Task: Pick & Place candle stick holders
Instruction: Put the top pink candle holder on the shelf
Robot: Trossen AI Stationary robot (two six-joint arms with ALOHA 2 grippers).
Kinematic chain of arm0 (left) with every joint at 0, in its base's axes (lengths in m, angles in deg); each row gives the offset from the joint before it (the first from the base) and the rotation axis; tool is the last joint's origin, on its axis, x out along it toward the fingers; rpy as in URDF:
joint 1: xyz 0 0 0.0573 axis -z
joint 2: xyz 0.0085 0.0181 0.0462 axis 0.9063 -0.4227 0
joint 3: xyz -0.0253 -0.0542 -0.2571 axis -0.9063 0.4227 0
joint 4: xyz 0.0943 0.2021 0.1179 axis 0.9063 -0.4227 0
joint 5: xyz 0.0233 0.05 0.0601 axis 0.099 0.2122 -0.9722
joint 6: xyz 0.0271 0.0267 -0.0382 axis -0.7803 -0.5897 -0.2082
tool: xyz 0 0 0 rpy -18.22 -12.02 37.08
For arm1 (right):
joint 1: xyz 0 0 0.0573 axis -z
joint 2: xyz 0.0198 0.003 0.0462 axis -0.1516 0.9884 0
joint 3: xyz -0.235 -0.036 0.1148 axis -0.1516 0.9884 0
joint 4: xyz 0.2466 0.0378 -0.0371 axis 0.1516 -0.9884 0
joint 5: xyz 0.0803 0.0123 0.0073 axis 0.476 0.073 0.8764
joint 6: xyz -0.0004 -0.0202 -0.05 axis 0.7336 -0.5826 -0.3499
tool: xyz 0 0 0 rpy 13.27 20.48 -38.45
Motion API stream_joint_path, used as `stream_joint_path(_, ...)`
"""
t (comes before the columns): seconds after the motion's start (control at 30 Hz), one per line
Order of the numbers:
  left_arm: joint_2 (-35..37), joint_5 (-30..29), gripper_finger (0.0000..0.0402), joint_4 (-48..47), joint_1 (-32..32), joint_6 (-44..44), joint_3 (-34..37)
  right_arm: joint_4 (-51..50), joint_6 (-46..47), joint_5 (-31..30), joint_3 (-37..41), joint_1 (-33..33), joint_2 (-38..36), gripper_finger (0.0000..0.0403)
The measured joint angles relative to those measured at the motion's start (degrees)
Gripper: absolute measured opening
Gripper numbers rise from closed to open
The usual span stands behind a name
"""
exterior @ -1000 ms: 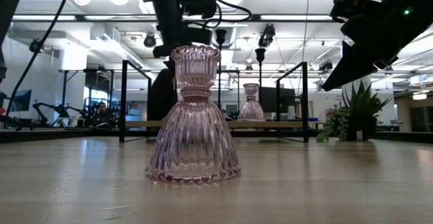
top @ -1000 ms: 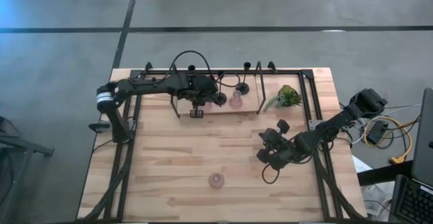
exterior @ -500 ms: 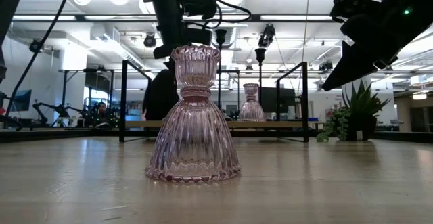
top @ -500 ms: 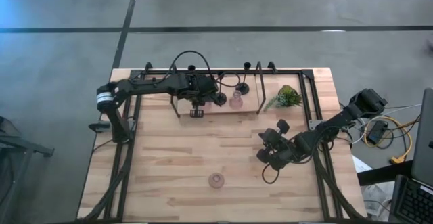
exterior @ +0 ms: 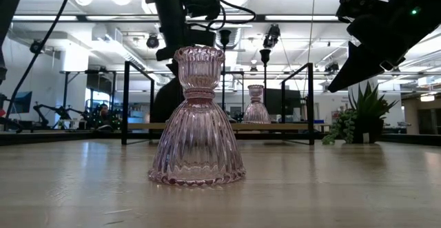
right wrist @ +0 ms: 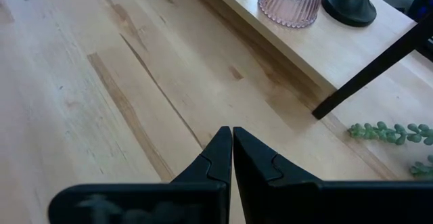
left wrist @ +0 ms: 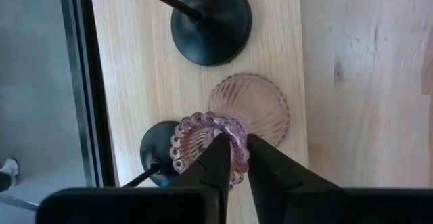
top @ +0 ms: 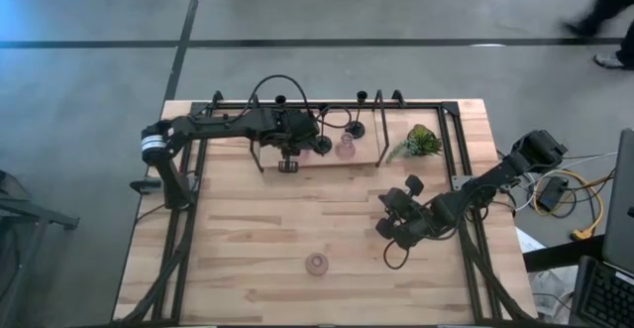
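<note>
Left gripper is clamped on a ribbed translucent pink glass candle holder; right gripper hangs pressed together above the desk.

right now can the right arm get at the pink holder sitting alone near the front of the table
Probably yes: the right pincer hangs shut beside the pink glass candle holder, with only bare table between them; it must open first.
</note>
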Motion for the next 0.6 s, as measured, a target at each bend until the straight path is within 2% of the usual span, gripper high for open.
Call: stream_joint_path(0.6, 0.07, -0.01, 0.0053, 1.14, 0.01, -0.13, 0.36, 0.02, 0.0, 0.0, 0.01, 0.01, 0.0, 0.0008)
